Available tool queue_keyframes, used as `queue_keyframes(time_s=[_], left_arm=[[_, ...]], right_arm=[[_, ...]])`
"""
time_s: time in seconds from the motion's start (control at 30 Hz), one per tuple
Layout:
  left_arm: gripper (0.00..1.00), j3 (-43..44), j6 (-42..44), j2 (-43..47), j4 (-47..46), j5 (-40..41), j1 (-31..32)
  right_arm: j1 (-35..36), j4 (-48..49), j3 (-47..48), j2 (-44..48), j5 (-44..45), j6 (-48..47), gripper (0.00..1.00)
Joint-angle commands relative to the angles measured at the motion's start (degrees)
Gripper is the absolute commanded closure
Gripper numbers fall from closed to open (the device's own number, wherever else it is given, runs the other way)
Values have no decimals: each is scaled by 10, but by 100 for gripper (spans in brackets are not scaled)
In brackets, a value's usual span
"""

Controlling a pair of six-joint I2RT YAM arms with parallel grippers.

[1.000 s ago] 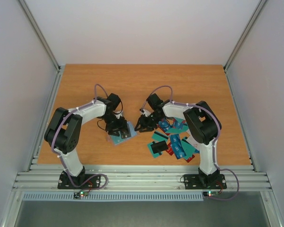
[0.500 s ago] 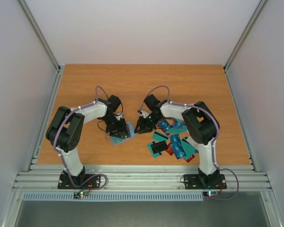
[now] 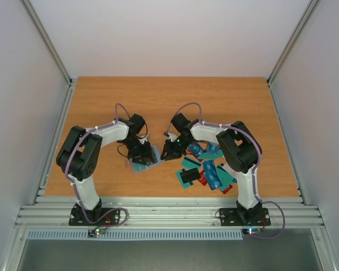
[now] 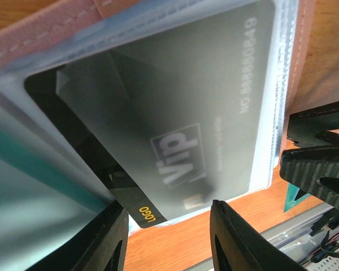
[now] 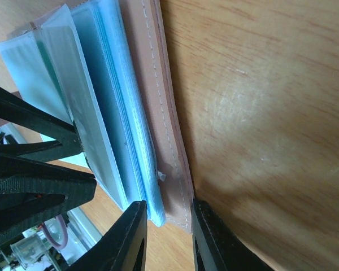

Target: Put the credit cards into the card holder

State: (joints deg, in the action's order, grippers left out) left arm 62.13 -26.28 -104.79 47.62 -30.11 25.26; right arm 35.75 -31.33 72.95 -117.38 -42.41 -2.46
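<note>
**Top external view.** The card holder (image 3: 153, 154) lies on the counter (image 3: 158, 101), near the middle and slightly left. It sits between the left tool (image 3: 142, 158) and the right tool (image 3: 167, 151), which meet over it from either side. This looks like one arm steadying the holder while the other spreads it. The loose credit cards (image 3: 206, 169) are heaped to the right, under the right arm and well apart from the holder. None of them is carried.

**Left wrist view.** The holder is open, showing its clear sleeves (image 4: 282, 84). A grey Vip card (image 4: 175, 130) sits inside one, and a teal card (image 4: 22, 164) shows behind another leaf. The left tool's fingers stand on both sides of the sleeve edge with a gap between them. I cannot tell whether they are pinching a leaf. The right tool's dark fingers crowd in from the right.

**Right wrist view.** The right tool's fingers straddle a corner of the holder, one against the sleeve stack (image 5: 118, 113) and one against the stitched cover (image 5: 158, 113). I cannot tell whether they are squeezing it. The left tool's fingers come in from the left and narrow the way into the open leaf.
</note>
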Motion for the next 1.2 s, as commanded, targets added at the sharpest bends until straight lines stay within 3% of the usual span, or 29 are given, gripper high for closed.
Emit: queue_keyframes(time_s=[0.0,1.17], left_arm=[[58,9,9,-18,-16,-7,4],[58,41,7,11,-19,-43,14]], right_arm=[[15,-8,9,-18,7,-4,76],[18,-60,42,-29,38,-21,77]])
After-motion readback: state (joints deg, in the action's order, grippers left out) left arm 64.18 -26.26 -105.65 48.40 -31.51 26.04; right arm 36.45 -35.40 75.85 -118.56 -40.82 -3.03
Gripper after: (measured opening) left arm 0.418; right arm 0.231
